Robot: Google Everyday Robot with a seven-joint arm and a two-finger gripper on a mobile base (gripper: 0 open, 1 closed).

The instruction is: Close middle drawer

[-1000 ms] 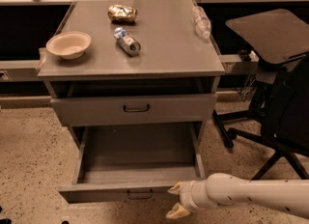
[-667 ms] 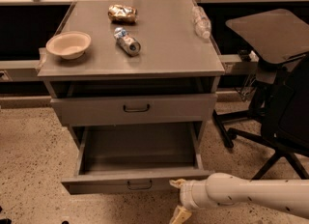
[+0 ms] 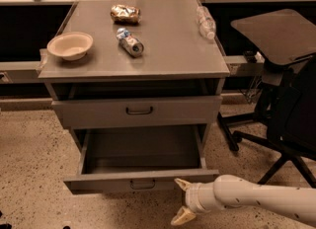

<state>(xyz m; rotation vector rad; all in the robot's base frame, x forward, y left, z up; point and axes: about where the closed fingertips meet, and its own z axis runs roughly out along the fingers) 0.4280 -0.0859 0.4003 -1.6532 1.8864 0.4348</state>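
Observation:
The middle drawer point(image 3: 140, 181) is pulled out of the grey cabinet, low in the camera view. It has a narrow front panel with a small dark loop handle point(image 3: 142, 185) and a flat grey inside point(image 3: 143, 149). My gripper point(image 3: 181, 201) is on a white arm coming in from the lower right. It is open and empty, with its tan fingertips spread one above the other. The upper fingertip point(image 3: 181, 183) is at the right part of the drawer's front panel, right of the handle.
A taller-fronted drawer point(image 3: 138, 111) sits shut above. On the cabinet top point(image 3: 168, 50) lie a bowl point(image 3: 70, 45), a can point(image 3: 130, 42), a crumpled bag point(image 3: 125, 13) and a plastic bottle point(image 3: 206, 22). A black office chair point(image 3: 281, 99) stands at the right, on a speckled floor point(image 3: 34, 173).
The middle drawer has slid part of the way back into the cabinet. My gripper has hardly moved.

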